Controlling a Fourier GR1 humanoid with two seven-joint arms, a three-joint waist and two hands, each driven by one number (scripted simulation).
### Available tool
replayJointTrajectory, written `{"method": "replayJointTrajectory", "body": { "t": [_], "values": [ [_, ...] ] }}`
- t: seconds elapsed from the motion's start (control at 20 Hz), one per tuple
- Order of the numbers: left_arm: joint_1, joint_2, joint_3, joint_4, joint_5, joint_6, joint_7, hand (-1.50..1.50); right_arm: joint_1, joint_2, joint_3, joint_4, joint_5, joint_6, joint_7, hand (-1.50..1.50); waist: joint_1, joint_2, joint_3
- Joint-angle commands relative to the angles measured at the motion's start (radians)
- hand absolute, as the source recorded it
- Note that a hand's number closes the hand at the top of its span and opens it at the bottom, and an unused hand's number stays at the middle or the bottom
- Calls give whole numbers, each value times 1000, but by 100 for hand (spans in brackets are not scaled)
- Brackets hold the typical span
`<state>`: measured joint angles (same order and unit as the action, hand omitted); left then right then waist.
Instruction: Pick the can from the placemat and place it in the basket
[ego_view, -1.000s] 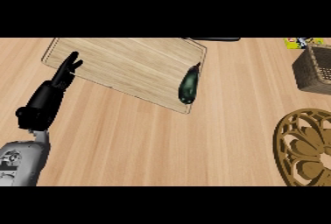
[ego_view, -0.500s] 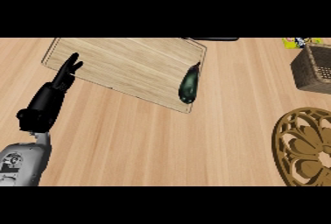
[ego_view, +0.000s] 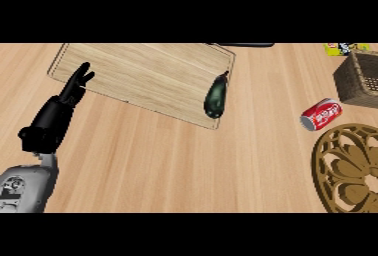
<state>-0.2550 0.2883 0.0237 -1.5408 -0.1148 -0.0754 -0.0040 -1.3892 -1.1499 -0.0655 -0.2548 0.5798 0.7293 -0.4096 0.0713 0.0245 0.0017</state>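
Note:
A red can (ego_view: 322, 114) lies on its side on the wooden counter, just past the upper left rim of the round brown carved placemat (ego_view: 347, 170) and below the dark wicker basket (ego_view: 360, 79) at the right edge. My left hand (ego_view: 57, 111) is open at the left, far from the can. Its straight fingers (ego_view: 78, 80) point up over the left edge of a pale wooden board (ego_view: 148, 75). My right hand does not show.
A dark green elongated object (ego_view: 215, 96) lies on the board's right edge. A black item (ego_view: 244, 45) pokes in at the top, and a yellow packet (ego_view: 344, 48) sits above the basket. Bare wooden counter (ego_view: 184, 165) spreads between board and placemat.
The red can shows now beside the placemat, where no can was visible before. My left hand has barely shifted.

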Motion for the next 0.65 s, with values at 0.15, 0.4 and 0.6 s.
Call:
{"method": "replayJointTrajectory", "body": {
  "t": [0.15,0.4,0.6],
  "values": [
    [-11,-1,-6,-20,-7,1,8,0,-99,-64,-211,200,-181,17,155,-150,4,2,2],
    [-25,12,7,-32,7,-12,13,0,-76,-147,-271,251,-237,-60,243,-150,7,11,6],
    [-1,-10,-8,-11,-2,-3,-16,0,-51,-195,-319,253,-285,-102,271,-150,7,23,9]
  ]
}}
